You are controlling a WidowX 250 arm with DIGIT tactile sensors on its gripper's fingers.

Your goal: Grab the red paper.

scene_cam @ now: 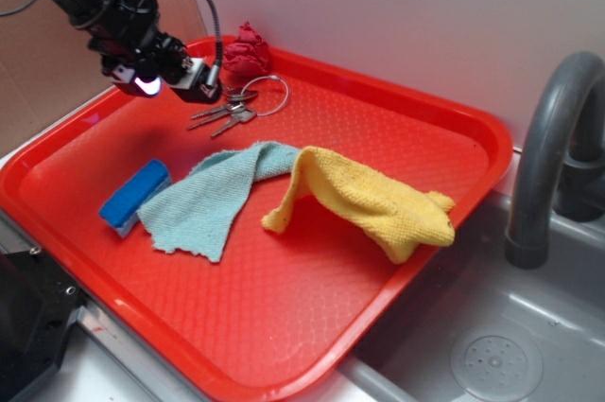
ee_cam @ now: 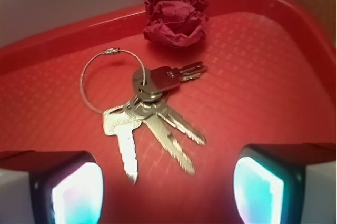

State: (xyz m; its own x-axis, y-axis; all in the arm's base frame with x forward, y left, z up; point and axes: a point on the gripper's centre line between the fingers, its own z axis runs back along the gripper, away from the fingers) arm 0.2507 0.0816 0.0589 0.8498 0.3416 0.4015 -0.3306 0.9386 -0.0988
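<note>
The red paper, a dark crimson crumpled wad, rests in the far corner of the red tray, against its back rim. My gripper hovers above the tray to the left of the wad, open, with nothing between its fingers. In the wrist view the wad lies ahead of the jaws, beyond a bunch of keys on a wire ring.
A yellow cloth, a light teal cloth and a blue sponge lie mid-tray. A grey faucet and sink stand to the right. A white wall backs the tray.
</note>
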